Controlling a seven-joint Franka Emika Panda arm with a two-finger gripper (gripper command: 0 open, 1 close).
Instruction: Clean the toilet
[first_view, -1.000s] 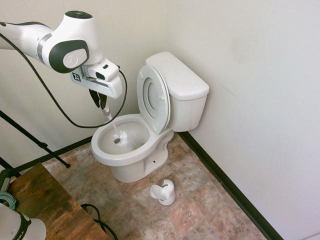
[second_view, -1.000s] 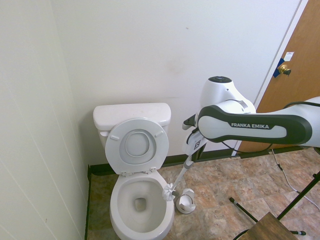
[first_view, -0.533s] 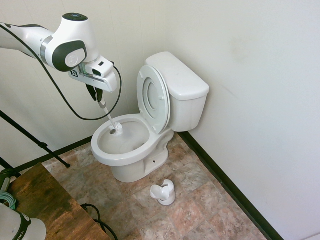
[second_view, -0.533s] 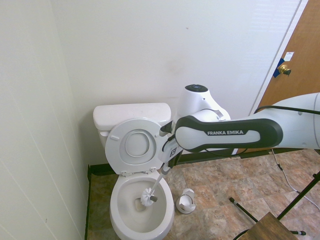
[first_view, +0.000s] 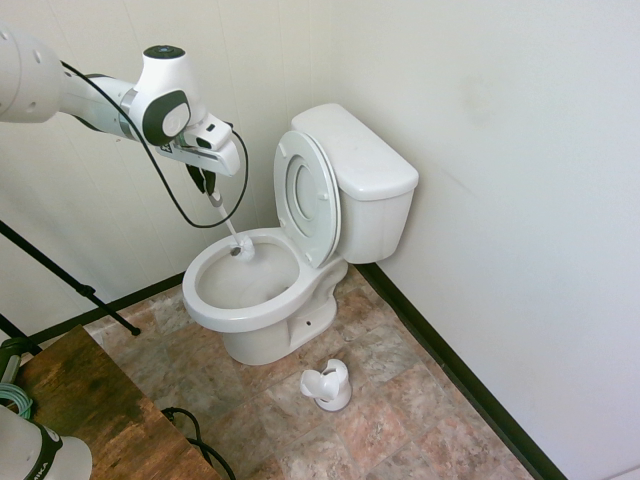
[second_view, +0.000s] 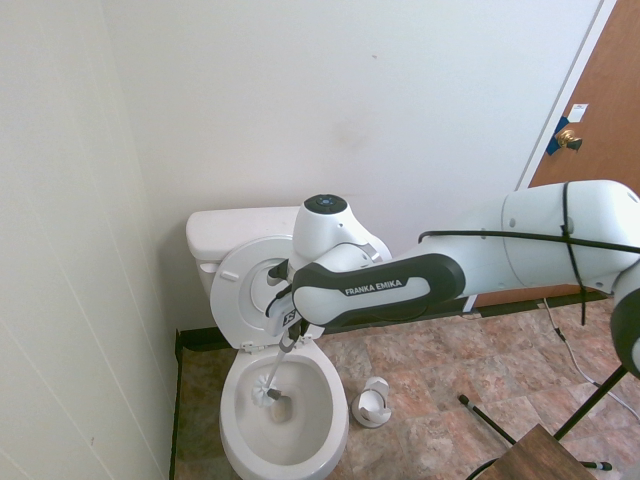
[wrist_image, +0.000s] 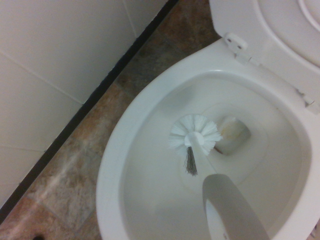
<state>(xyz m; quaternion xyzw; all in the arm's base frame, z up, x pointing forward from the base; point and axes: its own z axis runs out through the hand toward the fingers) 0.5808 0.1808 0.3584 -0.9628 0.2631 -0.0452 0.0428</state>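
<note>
The white toilet (first_view: 362, 178) stands against the wall with its seat and lid (first_view: 308, 195) raised against the tank. My gripper (first_view: 211, 194) hangs over the far side of the bowl (first_view: 214, 308), shut on the slanted handle of a white toilet brush (first_view: 242, 251). The brush head is down inside the bowl on the wall side. From the other side, the gripper (second_view: 287, 340) sits just in front of the raised lid, and the brush (second_view: 268, 392) reaches into the bowl (second_view: 240, 445) near the drain. The wrist view shows the brush head (wrist_image: 195, 134) beside the drain opening, within the bowl (wrist_image: 112, 155).
A small white brush holder (first_view: 328, 385) sits on the tiled floor beside the toilet, also seen as the holder (second_view: 372, 402). A wooden table corner (first_view: 90, 410) is at the lower left. Walls close in behind and beside the toilet; a door (second_view: 600, 130) is at the far right.
The arm has swung toward the side wall and the tank. The brush head swept across the bowl from the rim on the holder's side to the wall side near the drain.
</note>
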